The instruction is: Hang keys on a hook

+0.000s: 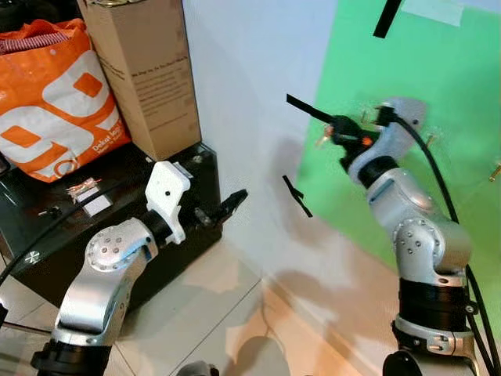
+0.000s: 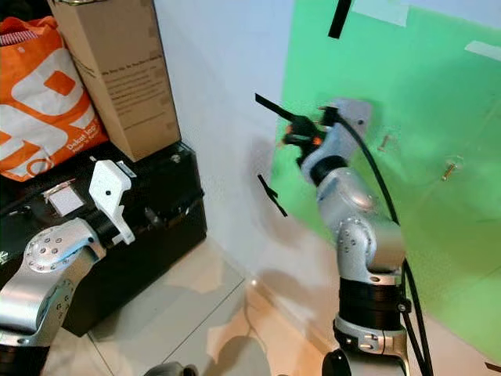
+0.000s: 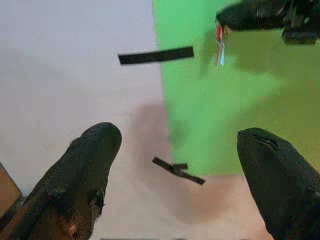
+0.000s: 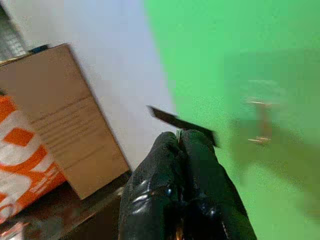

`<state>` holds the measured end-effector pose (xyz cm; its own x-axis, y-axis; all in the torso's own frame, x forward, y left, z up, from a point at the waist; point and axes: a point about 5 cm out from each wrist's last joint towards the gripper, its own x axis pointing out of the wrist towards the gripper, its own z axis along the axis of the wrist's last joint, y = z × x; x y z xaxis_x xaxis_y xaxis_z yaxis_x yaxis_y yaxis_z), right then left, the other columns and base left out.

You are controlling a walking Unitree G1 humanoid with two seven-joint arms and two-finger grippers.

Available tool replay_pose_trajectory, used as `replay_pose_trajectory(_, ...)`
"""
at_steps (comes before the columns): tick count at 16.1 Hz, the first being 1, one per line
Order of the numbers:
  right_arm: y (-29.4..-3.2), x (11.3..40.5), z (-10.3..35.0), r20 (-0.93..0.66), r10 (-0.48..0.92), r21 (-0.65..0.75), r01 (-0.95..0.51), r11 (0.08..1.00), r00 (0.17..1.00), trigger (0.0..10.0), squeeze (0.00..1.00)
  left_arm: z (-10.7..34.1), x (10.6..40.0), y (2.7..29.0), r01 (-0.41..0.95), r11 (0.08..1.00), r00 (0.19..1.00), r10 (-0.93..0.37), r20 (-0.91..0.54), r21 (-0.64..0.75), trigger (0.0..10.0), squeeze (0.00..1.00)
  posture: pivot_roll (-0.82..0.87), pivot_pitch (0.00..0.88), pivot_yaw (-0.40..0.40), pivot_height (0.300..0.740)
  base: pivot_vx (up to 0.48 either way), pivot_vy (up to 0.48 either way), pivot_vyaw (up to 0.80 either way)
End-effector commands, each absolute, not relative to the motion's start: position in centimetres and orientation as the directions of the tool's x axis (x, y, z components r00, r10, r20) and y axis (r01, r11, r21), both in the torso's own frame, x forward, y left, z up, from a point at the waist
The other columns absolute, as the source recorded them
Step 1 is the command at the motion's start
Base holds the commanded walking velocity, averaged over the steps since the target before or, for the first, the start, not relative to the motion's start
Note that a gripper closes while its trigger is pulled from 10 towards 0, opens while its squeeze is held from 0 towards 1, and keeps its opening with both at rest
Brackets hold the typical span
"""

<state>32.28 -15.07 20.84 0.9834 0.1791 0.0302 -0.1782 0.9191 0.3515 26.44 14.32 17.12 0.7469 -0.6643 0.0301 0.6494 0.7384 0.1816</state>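
Left hand [image 1: 235, 201] beside black case

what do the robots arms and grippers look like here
Both arms are silver metal with rounded joint housings and black bands between segments. The left arm has a white angular wrist piece; its gripper has two long black fingers. The right arm carries black cables along its outer side, and its gripper is black with a small orange mark.

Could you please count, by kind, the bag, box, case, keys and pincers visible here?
Orange bag: 1
Cardboard box: 1
Black case: 1
Bunch of keys: 1
Pincers: 2, the left pincer open, the right pincer shut on the keys
Total: 6
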Motion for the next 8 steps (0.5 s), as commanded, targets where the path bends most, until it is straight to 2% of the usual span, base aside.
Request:
replay_pose_trajectory(1,-15.2,32.5,21.5,0.056,0.164,0.373,-0.173,0.912,0.985,10.0,0.00,17.2,26.1,14.1,0.647,0.735,0.747,-0.664,0.025,0.200,10.0,0.00,-0.01,0.000,-0.001,0.740,0.000,0.000,0.00)
replay_pose_trajectory(8,-16.5,31.7,21.5,0.050,0.126,0.445,-0.135,0.885,0.991,10.0,0.00,17.0,25.1,12.4,0.689,0.699,0.709,-0.705,0.022,0.188,10.0,0.00,-0.03,0.000,0.002,0.740,0.000,0.000,0.00)
